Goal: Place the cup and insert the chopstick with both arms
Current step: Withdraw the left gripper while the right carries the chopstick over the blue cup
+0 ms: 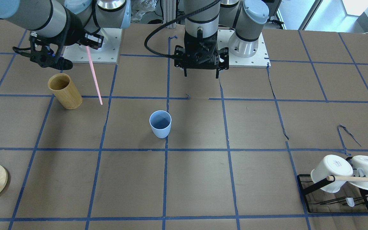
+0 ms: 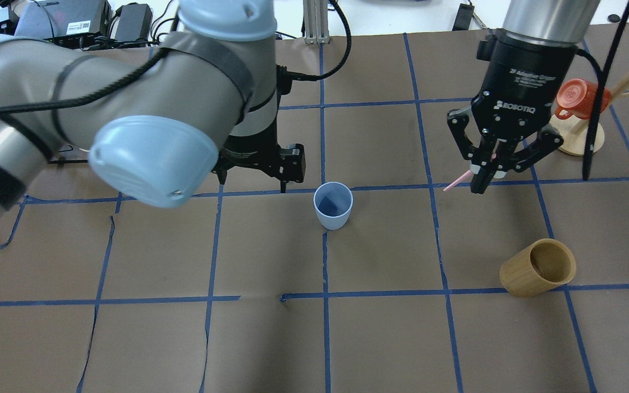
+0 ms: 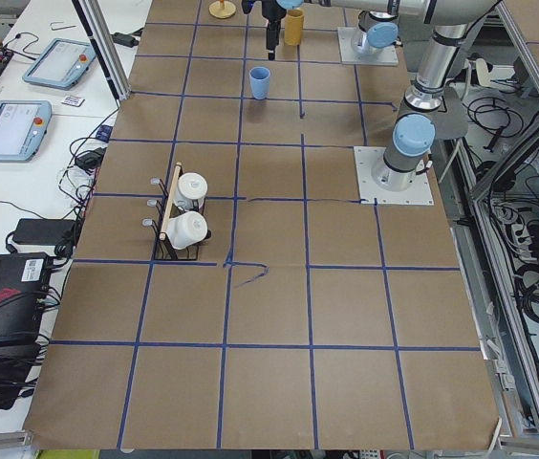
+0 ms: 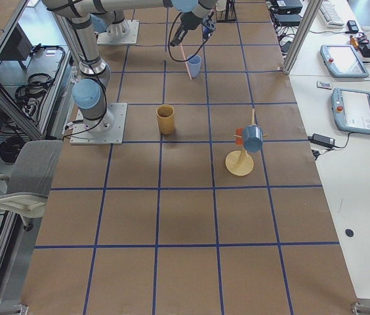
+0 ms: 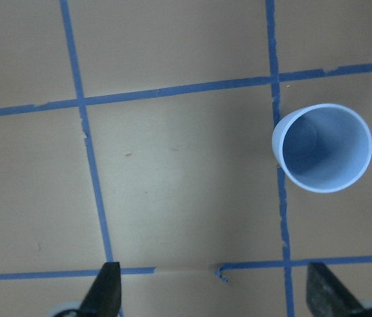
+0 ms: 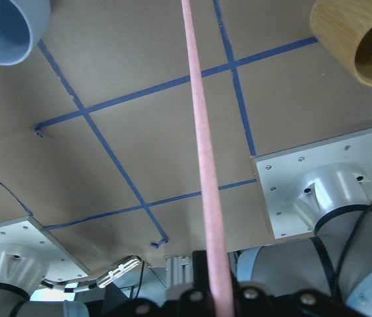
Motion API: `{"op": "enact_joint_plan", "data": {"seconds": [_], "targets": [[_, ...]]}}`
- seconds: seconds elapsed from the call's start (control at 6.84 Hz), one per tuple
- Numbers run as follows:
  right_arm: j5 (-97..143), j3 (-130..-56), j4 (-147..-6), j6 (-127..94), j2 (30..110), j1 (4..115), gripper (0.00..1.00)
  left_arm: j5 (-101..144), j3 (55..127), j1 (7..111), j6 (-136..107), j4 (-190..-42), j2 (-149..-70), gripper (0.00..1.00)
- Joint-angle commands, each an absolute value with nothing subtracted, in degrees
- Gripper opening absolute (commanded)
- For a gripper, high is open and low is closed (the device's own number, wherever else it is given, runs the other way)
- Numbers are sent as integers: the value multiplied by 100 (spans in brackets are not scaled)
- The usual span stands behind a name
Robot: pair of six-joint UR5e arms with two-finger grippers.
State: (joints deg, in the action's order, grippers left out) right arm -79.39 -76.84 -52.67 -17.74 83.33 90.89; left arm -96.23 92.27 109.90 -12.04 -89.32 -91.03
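Overhead exterior: blue cup (image 2: 333, 206) upright on the brown-papered table (image 2: 380, 338), mouth up, empty, near the middle on a tape line. Nothing touches it.

Left gripper (image 1: 201, 74) hangs over the table just robot-side of the cup. In the left wrist view both fingertips (image 5: 107, 294) show at the bottom edge, spread wide with only bare paper between them. Nothing is gripped, and the cup sits off to one side of the gap.

Right gripper (image 2: 486, 172) is closed on the pink chopstick (image 1: 95, 78), pinched near its upper end. The stick slants down and away, with most of its length free below the fingers. The tip looks to be in the air, well apart from the blue cup and nearer the bamboo cup (image 1: 65, 91), which stands upright.

Handling, as judged:
- Chopstick: thin, stiff, very light and smooth-looking. With a pinch at one end it may swivel between the pads if the tip meets anything. The hold near the end suits insertion, since the long free end goes in first. It wants straightening toward vertical over the cup mouth.
- Blue cup: looks like rigid plastic, light, tapering to a narrower base. A sideways prod on the rim could slide or tip it. If it needs steadying, grip across the wall below the rim, with a gentle squeeze.
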Motion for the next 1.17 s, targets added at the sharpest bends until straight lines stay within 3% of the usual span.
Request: {"op": "enact_joint_plan", "data": {"seconds": [0.0,0.44,1.02], "targets": [[-6862,-7331,-5291,-2738,7973,9552,0,-9659,9324,10750,-1055,-9289,-8404,100],[-5663,-7348,-5581,-3496,7622,9633,0,-8935,9019,9216,-98,-9755,-8305,100],[-5046,-7531,-5712,-3823,7032,9633,0,-8930,8868,8947,-44,-9765,-8376,100]]}}
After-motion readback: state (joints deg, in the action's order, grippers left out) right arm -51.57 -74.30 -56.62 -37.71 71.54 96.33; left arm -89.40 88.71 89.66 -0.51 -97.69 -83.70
